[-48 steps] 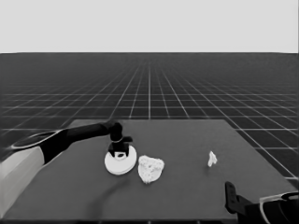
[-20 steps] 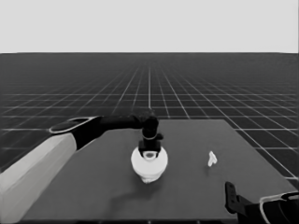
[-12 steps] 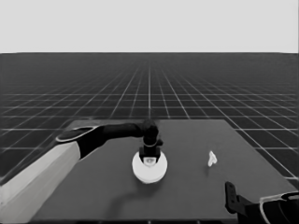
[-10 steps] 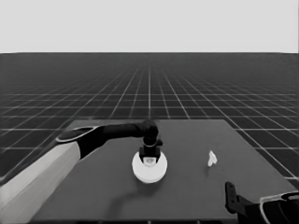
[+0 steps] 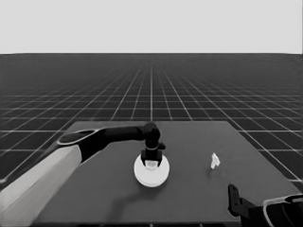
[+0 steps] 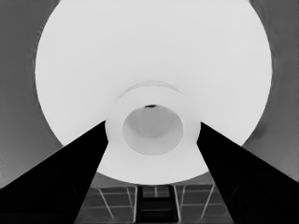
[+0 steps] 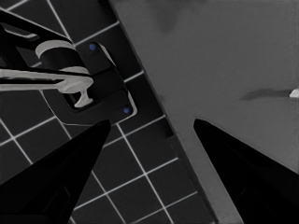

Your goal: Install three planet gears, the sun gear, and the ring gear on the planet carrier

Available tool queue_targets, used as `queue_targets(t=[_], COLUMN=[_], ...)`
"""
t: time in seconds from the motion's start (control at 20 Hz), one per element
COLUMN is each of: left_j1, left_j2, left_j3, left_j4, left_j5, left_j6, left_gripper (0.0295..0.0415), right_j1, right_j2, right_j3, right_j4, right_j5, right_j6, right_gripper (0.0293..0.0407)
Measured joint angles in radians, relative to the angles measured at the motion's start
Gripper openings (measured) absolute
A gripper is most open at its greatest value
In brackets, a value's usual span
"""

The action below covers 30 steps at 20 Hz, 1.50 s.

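Observation:
The larger round part, the ring gear (image 5: 151, 172), lies flat at the middle of the table. My left gripper (image 5: 152, 159) stands straight above it, shut on its raised middle. In the left wrist view the same ring gear (image 6: 154, 65) fills the picture, and the left gripper (image 6: 152, 128) has one finger pressed against each side of the hub. The planet carrier and the planet gears are hidden. My right gripper (image 5: 235, 202) waits open at the table's near right corner; the right wrist view shows this right gripper (image 7: 153, 122) with nothing between its fingers.
A thin white piece (image 5: 214, 161) stands on the table to the right of the ring gear, and the thin white piece (image 7: 294, 93) peeks in at the right wrist view's edge. Dark machinery with blue lights (image 7: 93, 88) sits past the table's edge.
My left gripper carried the ring gear to the right and set it over the smaller round part and its gears, which no longer show. In the last half second hardly anything moved.

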Motion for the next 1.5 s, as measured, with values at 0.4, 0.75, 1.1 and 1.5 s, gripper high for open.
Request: queue_targets(t=[0.4, 0.75, 1.1, 1.5], left_j1=[0.004, 0.004, 0.004, 0.004], left_j2=[-0.001, -0.001, -0.001, -0.001], left_j3=[-0.001, -0.001, -0.001, -0.001], left_j4=[0.001, 0.000, 0.000, 0.001], left_j5=[0.000, 0.000, 0.000, 0.000], left_j6=[0.070, 0.131, 0.192, 0.262], left_gripper=[0.0348, 0.0348, 0.0348, 0.0348], right_j1=[0.000, 0.000, 0.000, 0.000], right_j2=[0.000, 0.000, 0.000, 0.000], right_j3=[0.000, 0.000, 0.000, 0.000], right_j4=[0.000, 0.000, 0.000, 0.000], right_j5=[0.000, 0.000, 0.000, 0.000], right_j6=[0.000, 0.000, 0.000, 0.000], right_gripper=[0.0385, 0.0385, 0.0385, 0.0385])
